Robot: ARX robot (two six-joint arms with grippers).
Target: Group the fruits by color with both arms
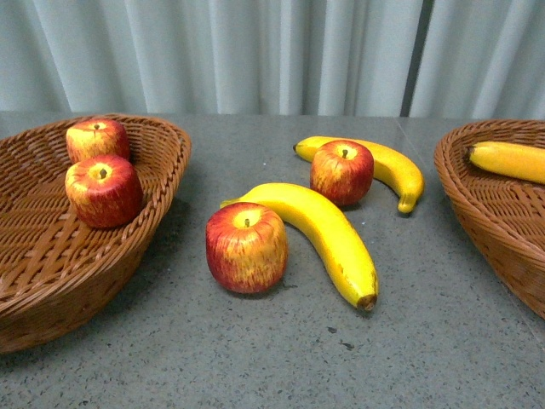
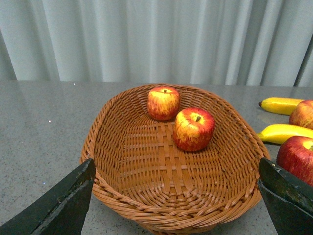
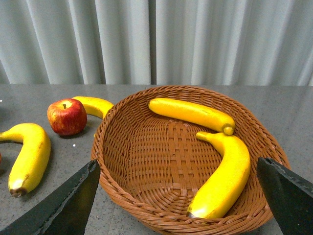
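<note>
On the grey table lie two red apples, one near (image 1: 246, 247) and one farther back (image 1: 341, 171), each beside a yellow banana (image 1: 328, 239) (image 1: 383, 166). The left wicker basket (image 1: 162, 136) holds two apples (image 1: 98, 139) (image 1: 104, 189). A banana (image 1: 511, 160) shows in the right basket (image 1: 460, 179). My left gripper (image 2: 176, 169) hangs open in front of the apple basket (image 2: 161, 215), nothing between its fingers. My right gripper (image 3: 177, 166) is open before the other basket (image 3: 146, 205), which holds two bananas (image 3: 190, 113) (image 3: 222, 178). Neither arm shows in the front view.
A pale pleated curtain (image 1: 255, 51) closes off the back of the table. The loose fruit lies between the two baskets. Bare grey tabletop (image 1: 281, 358) runs along the front edge.
</note>
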